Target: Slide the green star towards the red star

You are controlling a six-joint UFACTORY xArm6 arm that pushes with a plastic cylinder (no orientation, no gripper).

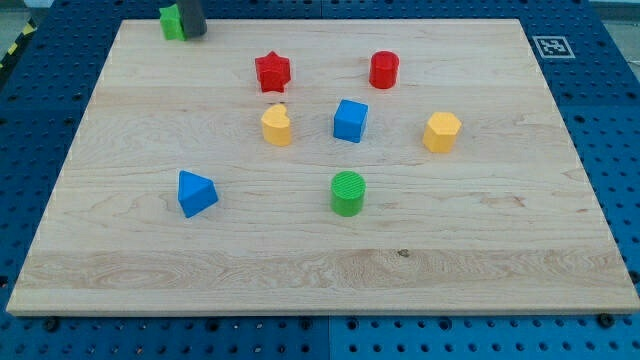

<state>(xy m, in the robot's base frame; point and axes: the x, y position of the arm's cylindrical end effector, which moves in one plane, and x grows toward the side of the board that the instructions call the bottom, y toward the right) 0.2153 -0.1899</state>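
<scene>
The green star [171, 22] sits at the view's top left, at the far edge of the wooden board [320, 270], partly hidden by the rod. My tip [194, 33] is at the star's right side, touching or nearly touching it. The red star [271, 72] lies to the right of and below them, in the upper middle of the board.
A red cylinder [384, 70] stands right of the red star. A yellow heart-like block [277, 126], a blue cube [350, 120] and a yellow hexagonal block [441, 132] form a middle row. A green cylinder [348, 193] and a blue triangular block [195, 193] lie lower.
</scene>
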